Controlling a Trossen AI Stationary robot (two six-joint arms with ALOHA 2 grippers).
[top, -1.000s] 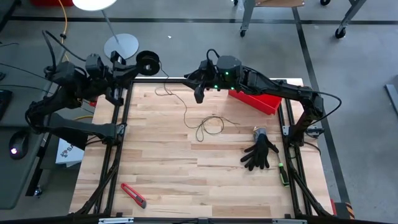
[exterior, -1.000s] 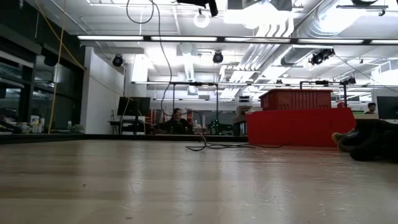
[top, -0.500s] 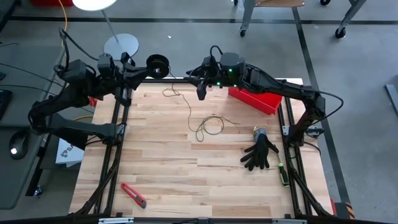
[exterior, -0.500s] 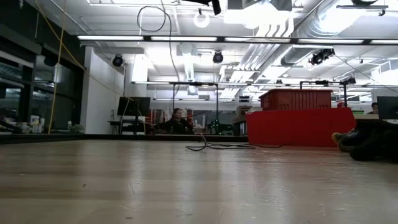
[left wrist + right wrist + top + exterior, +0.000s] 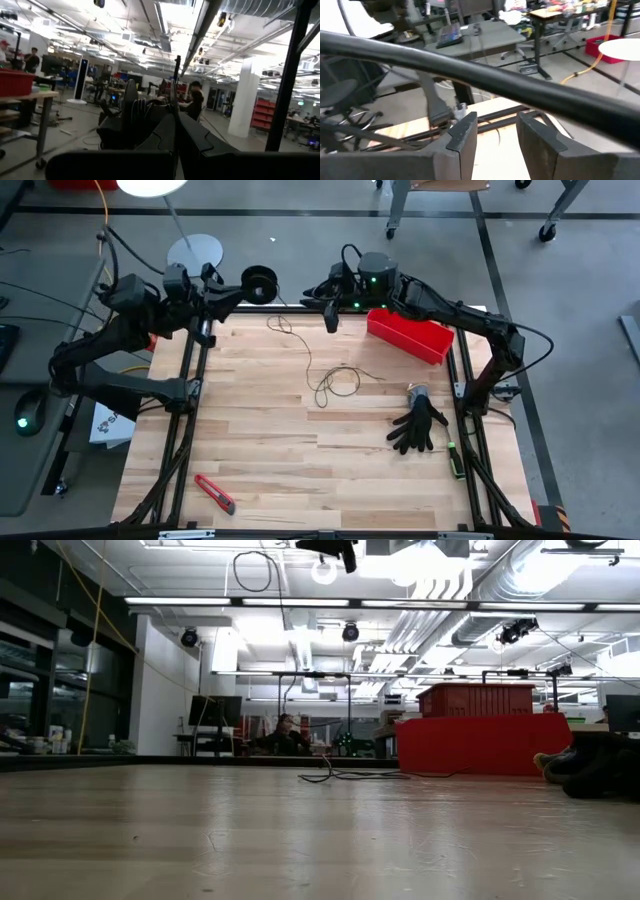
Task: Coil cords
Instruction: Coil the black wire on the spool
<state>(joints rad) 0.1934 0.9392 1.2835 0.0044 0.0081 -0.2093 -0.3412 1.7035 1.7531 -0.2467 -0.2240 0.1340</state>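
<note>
Light wooden plank tabletop is lying inside a black metal frame, with an open workshop showing beyond it in the low view.

Left gripper is reaching past the far left corner of the table, its fingers clenched on the small round black spool, which is sitting at the fingertips, just beyond the table's far rail. In the left wrist view the spool is showing edge-on ahead of the closed fingers.

Thin dark brownish cord is trailing from the spool side onto the table, running below and between the two grippers, and ending in a loose loop nearer the table centre.

Right gripper is hovering above the far edge of the table, near the left gripper, its jaws standing apart and holding nothing.

Red rectangular plastic bin is lying just beside the right arm. Black fabric glove is lying well apart from both grippers.
</note>
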